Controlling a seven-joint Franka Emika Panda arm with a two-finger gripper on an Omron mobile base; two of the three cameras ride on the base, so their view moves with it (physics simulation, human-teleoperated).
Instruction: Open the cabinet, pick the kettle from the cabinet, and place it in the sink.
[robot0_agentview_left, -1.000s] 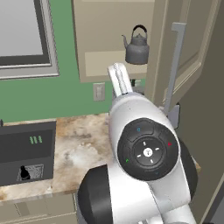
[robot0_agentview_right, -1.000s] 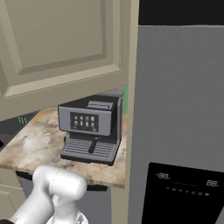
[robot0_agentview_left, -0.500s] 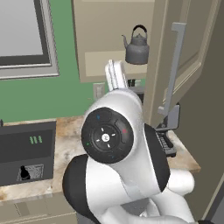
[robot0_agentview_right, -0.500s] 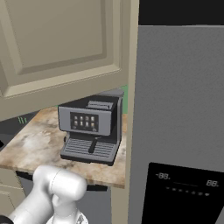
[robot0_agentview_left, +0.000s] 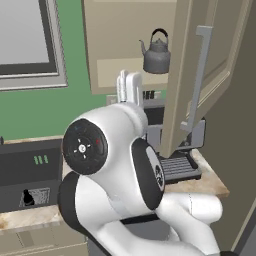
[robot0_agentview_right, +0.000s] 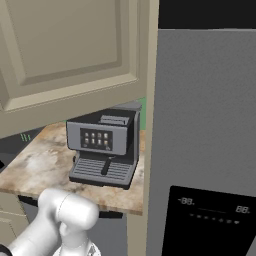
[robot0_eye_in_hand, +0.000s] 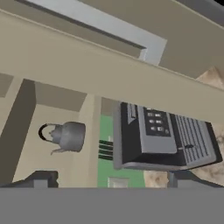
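Our hand (robot0_eye_in_hand: 109, 177) is open and empty — its two dark finger tips (robot0_eye_in_hand: 41, 178) stand wide apart at the bottom of the hand view, gripping nothing. Just beyond them sits the kettle (robot0_eye_in_hand: 66, 136), small, squat and dark grey metal, with an arched loop handle and a curved spout. In the left base view the kettle (robot0_agentview_left: 157, 55) rests on the shelf inside the cabinet (robot0_agentview_left: 131, 47), above our white arm.

The cabinet door (robot0_agentview_left: 200, 75) stands swung out, beige-tan with a raised panel and a long grey bar handle (robot0_agentview_left: 197, 80). So we judge the opening step done and the pick now in hand. The next move calls for reaching up into the cabinet, past the door's edge, and closing on the kettle.

Below, a boxy dark coffee machine (robot0_agentview_right: 105, 145) with a ribbed drip tray stands on the mottled stone desk (robot0_agentview_right: 37, 165).
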